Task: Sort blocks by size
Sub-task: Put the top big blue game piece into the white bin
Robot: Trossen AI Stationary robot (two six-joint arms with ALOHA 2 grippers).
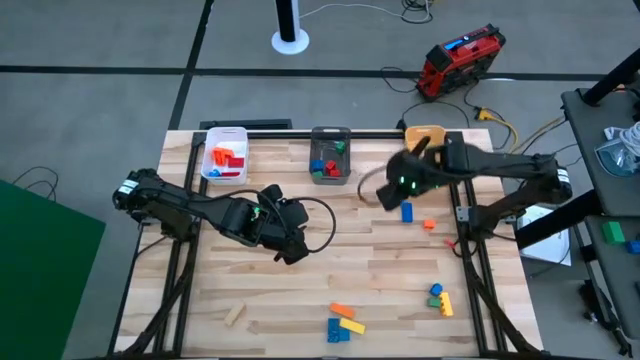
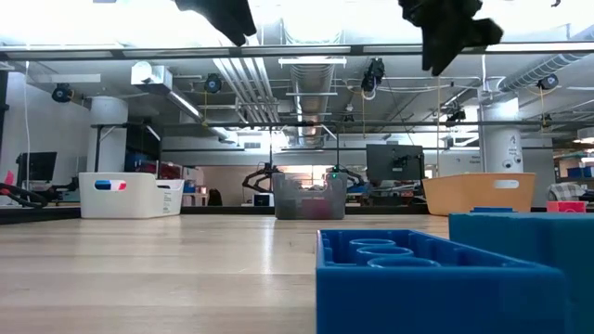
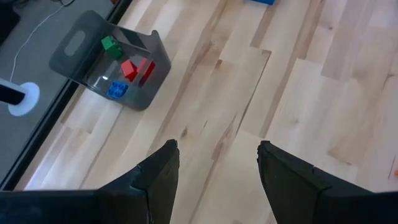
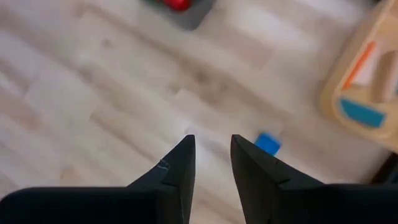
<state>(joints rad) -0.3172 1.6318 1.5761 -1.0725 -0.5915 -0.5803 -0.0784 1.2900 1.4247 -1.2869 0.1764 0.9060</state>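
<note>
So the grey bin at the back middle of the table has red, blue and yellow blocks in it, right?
Not quite. The grey plastic bin sits at the back middle of the wooden table, but the small toy blocks in it are red, blue and green, not yellow. The left wrist view shows this most clearly, and the high view agrees.

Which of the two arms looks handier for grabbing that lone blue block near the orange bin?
The right. Its open, empty gripper hovers right beside the blue block, which also shows just ahead of its fingers in the wrist view. The left gripper, also open, sits farther off near mid-table.
</note>
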